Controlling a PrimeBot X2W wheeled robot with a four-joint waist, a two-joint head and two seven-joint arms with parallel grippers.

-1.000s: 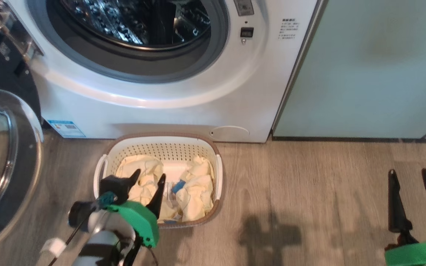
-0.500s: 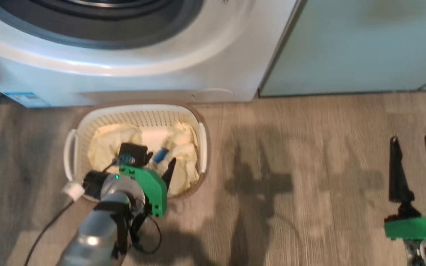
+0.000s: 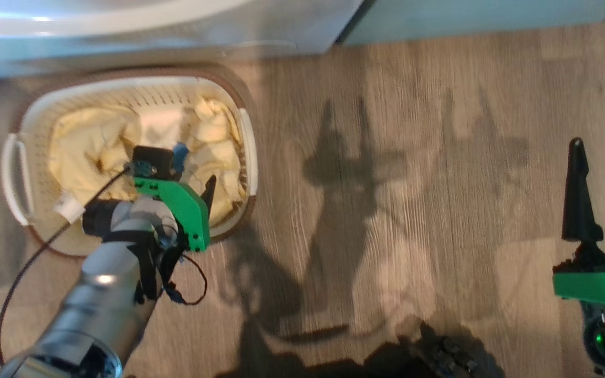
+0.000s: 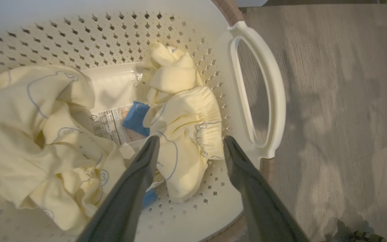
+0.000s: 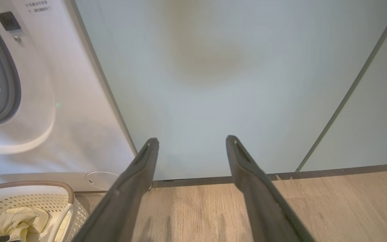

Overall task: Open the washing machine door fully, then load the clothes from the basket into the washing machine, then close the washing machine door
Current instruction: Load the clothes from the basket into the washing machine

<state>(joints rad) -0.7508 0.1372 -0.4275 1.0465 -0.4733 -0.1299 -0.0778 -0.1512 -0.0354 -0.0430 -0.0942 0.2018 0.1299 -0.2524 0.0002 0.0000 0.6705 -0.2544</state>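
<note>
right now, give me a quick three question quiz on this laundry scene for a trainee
1. True or false: the left gripper is shut on a garment.
2. What does the right gripper point toward? A) a steel drum B) a pale green cabinet door C) a person's foot
3. Where do the clothes lie?

Key
1. False: its fingers stand open, and a pale yellow garment shows between them.
2. B
3. In the basket, which stands in front of the washing machine.
</note>
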